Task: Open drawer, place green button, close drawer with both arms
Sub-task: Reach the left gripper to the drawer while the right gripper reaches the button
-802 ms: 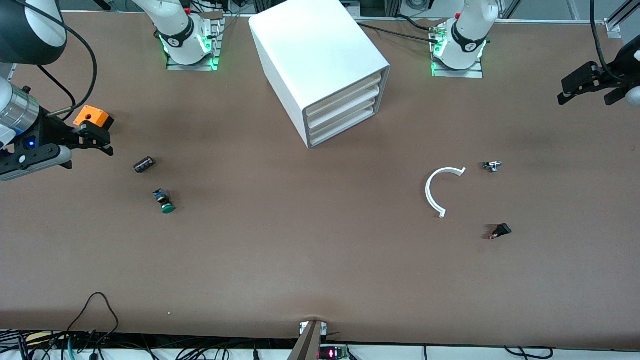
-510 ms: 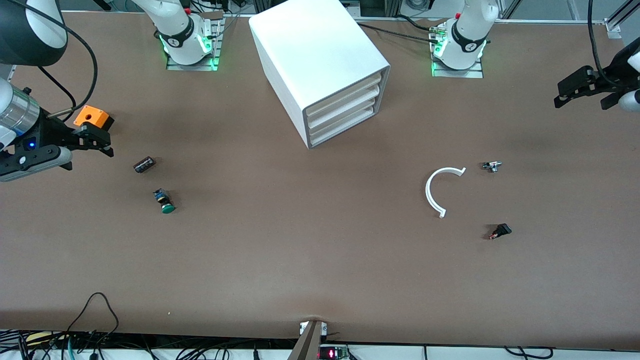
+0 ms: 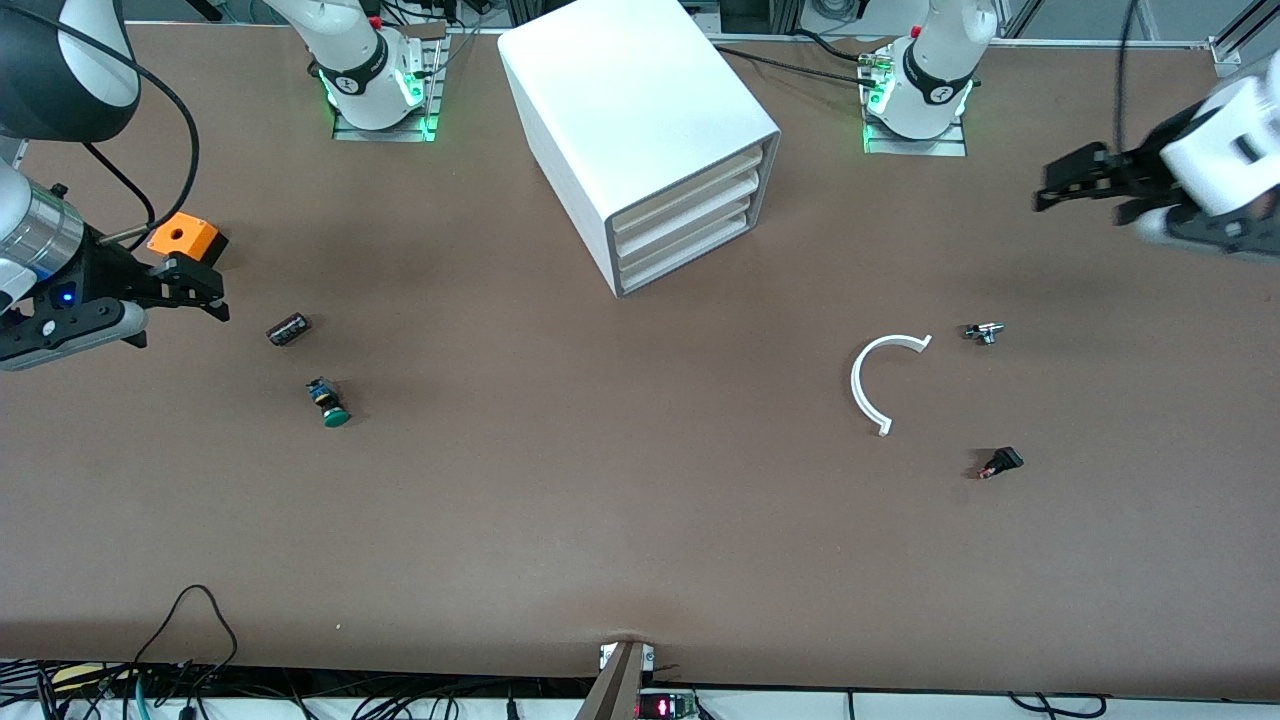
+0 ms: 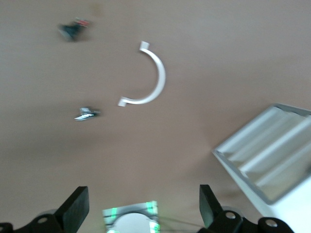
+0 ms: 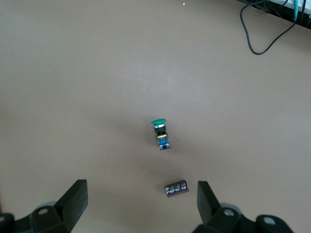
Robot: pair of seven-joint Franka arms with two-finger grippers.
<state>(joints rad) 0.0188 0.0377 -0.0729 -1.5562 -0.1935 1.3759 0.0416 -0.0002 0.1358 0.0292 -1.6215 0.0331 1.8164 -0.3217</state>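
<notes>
While clear of the button (image 3: 328, 402), left pincer (image 3: 1057, 189) and right pincer (image 3: 200, 293) wide apart, empty.

No text, label, brand, number or sign can be read anywhere in these views. The black bands on the two arm bases (image 3: 365, 75) (image 3: 935, 90) at about 11 and 1 o'clock each carry a small pale mark, too small to make out. The small black cylinder (image 3: 288, 328) at 9 o'clock shows faint light print on its side (image 5: 176, 188), also illegible. The device (image 3: 668, 707) at the table edge (image 3: 640, 600) at 6 o'clock shows only a red glow, no digits.
</notes>
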